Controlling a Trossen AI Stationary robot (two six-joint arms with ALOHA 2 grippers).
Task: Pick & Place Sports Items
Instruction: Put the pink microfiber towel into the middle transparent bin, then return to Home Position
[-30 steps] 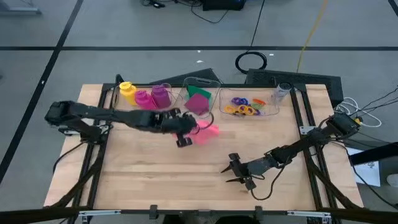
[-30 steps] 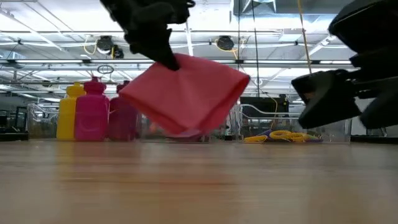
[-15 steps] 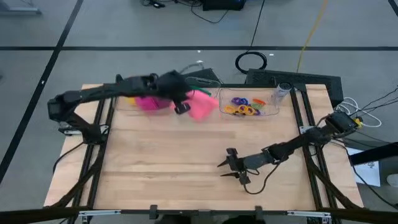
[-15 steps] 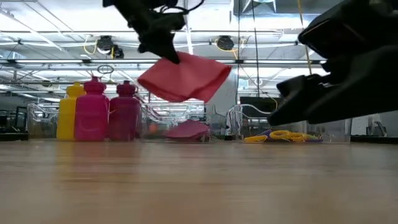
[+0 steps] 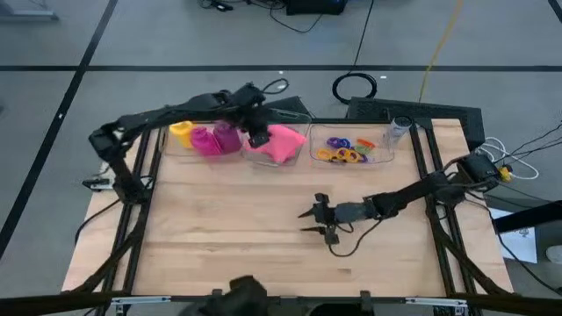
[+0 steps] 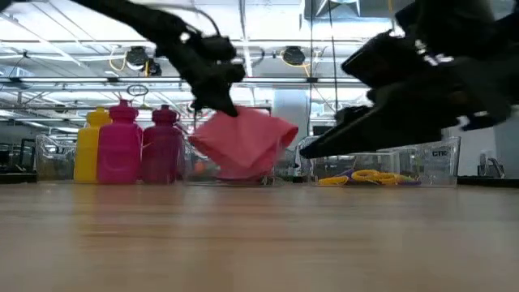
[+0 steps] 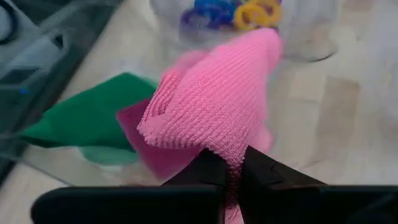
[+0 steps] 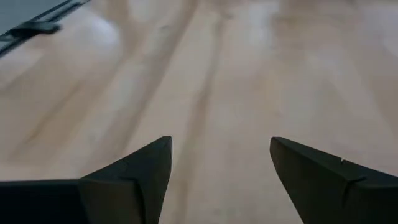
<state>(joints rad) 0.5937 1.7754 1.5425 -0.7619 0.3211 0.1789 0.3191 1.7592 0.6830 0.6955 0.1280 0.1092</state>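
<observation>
pink cloth: the pink cloth [image 5: 283,141] is held pinched by one edge, hanging in the upper middle of the high view over the middle clear bin [image 5: 284,118]; in the left wrist view [image 7: 217,106] it droops above a green cloth [image 7: 87,118] and a magenta cloth [image 7: 152,149] already lying in that bin.
left end effector: the left end effector [image 5: 257,136] is clamped narrow on the pink cloth, at the near left edge of the bin; in the low view [image 6: 217,101] it is seen above the bin with the cloth dangling beneath.
step in hand: judged to be the drop of the pink cloth into the cloth bin.
how to do it well: the cloth is best lowered until its bulk sits inside the bin walls, then let go, so that no fold is left draped over the rim; the lift-off should be straight up, as the knit could cling to the fingers.
risk: part of the cloth appears to hang toward the near rim, so an early release may leave it spilling onto the table [image 5: 263,228].
neighbours: the yellow bottle [image 5: 181,132], magenta bottle [image 5: 202,140] and purple bottle [image 5: 226,137] stand in the left bin just beside the arm; a sideways swing is to be avoided. The rings [image 5: 344,149] lie in the right bin.
right end effector: the right end effector [image 5: 316,219] waits with jaws wide and empty over bare table at centre frame.
</observation>
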